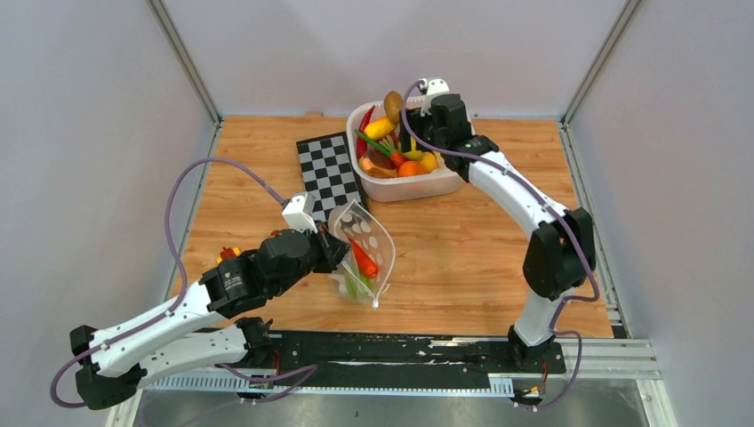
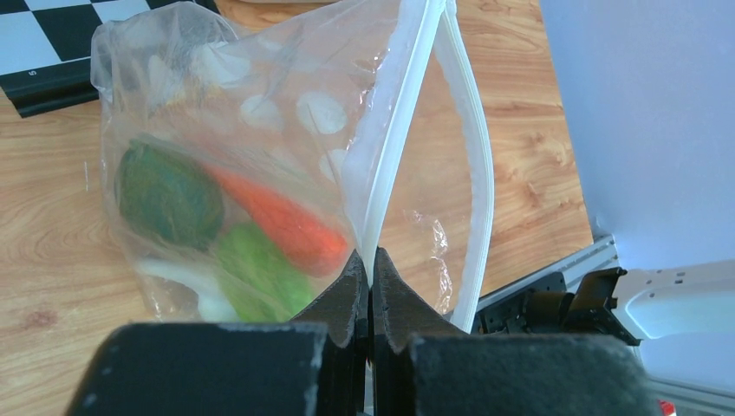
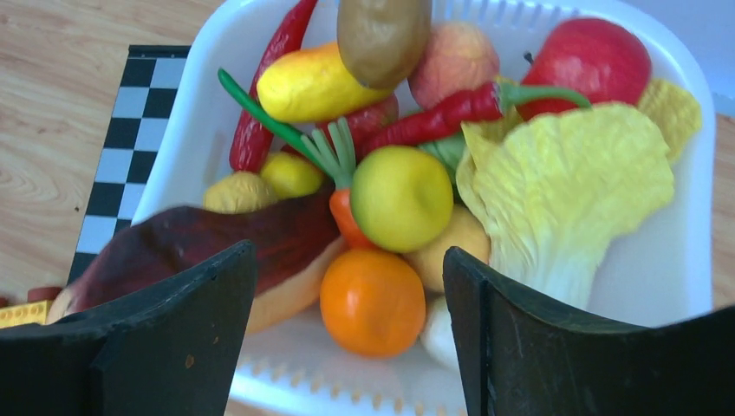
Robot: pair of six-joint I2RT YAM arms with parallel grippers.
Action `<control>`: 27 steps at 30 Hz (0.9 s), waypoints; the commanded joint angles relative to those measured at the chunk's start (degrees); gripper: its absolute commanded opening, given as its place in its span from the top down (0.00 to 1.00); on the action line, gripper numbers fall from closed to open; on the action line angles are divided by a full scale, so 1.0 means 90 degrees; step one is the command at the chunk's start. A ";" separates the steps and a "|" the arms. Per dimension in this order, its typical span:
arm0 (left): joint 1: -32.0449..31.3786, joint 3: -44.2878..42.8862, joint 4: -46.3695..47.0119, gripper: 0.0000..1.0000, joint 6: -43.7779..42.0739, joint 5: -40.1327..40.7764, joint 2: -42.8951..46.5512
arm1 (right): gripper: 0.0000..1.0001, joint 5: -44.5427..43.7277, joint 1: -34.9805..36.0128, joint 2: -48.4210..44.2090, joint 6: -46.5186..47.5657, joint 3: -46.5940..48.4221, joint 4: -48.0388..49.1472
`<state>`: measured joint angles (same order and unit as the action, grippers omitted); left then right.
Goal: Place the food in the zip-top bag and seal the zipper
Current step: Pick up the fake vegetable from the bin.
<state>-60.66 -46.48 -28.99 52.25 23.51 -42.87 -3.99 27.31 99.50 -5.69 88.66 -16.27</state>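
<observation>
The zip-top bag (image 1: 369, 240) stands upright at the table's middle, its mouth gaping. My left gripper (image 2: 371, 260) is shut on one lip of the zipper (image 2: 394, 147); the other lip (image 2: 481, 173) bows away to the right. Inside the bag (image 2: 260, 113) lie a red-orange carrot (image 2: 286, 221), a dark green piece (image 2: 169, 195) and a light green piece (image 2: 260, 269). My right gripper (image 3: 349, 256) hangs open over the white tub (image 3: 685, 173) at the back, holding nothing. More food is piled there, with an orange (image 3: 373, 302) just below the fingers.
A small chessboard (image 1: 329, 169) lies left of the tub (image 1: 400, 189). Toy brick cars (image 1: 227, 254) sit near my left arm, and a yellow brick (image 3: 22, 312) shows left of the tub. Grey walls close in the table on three sides.
</observation>
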 commanded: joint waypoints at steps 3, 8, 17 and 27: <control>0.0010 0.0029 0.0083 1.00 -0.0083 0.0172 0.0087 | 0.20 0.0299 -0.0100 0.1348 0.0204 0.1462 0.0358; 0.0010 -0.0005 0.0067 1.00 -0.0195 0.0133 0.0015 | 0.19 0.0312 -0.0259 0.2311 0.0477 0.2468 0.0609; 0.0012 -0.0068 0.0042 1.00 -0.0341 0.0147 -0.0114 | 0.18 0.0344 -0.0358 0.3450 0.0865 0.3699 0.1011; 0.0010 -0.0099 0.0003 1.00 -0.0346 0.0170 -0.0124 | 0.41 0.0848 -0.0380 0.4455 0.0672 0.4818 0.0863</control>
<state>-60.66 -46.37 -29.04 49.93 23.68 -43.97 0.64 23.81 136.81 0.73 127.72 -10.39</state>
